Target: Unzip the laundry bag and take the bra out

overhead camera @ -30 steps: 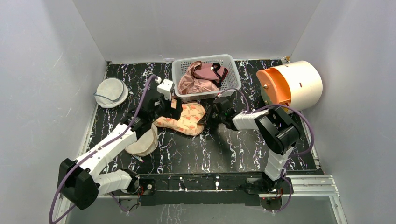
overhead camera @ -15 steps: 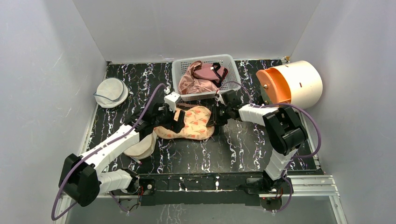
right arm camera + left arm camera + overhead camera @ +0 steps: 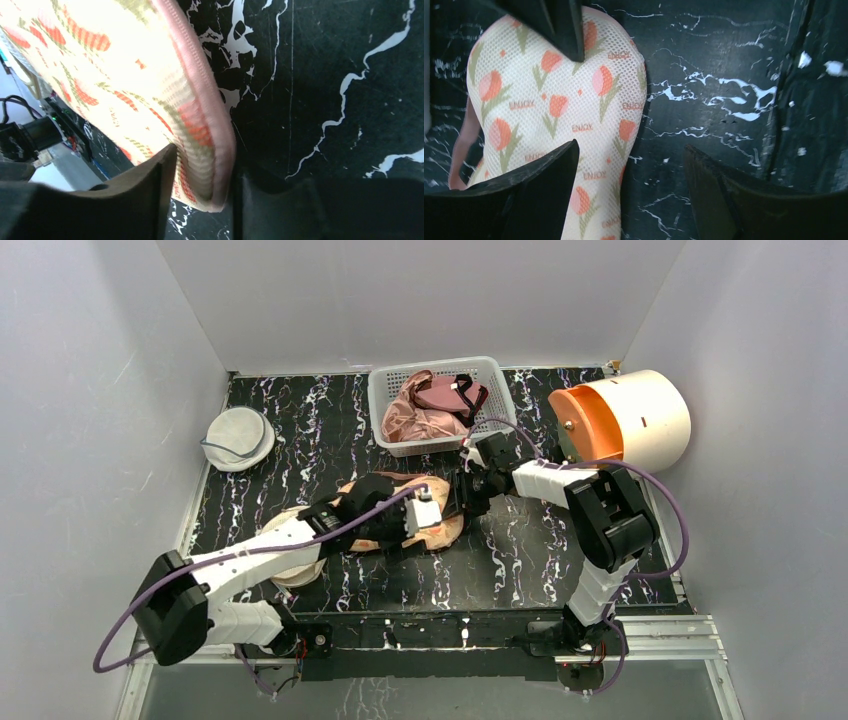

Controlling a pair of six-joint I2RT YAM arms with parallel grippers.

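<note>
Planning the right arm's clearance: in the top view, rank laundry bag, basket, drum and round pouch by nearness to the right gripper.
1. laundry bag, at the right gripper
2. basket, just behind
3. drum, back right
4. round pouch, far left

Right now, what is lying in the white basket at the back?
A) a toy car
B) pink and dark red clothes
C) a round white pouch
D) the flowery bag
B: the white basket holds a pink satin garment and a maroon bra, while the flowery laundry bag lies on the table in front of it.
</note>
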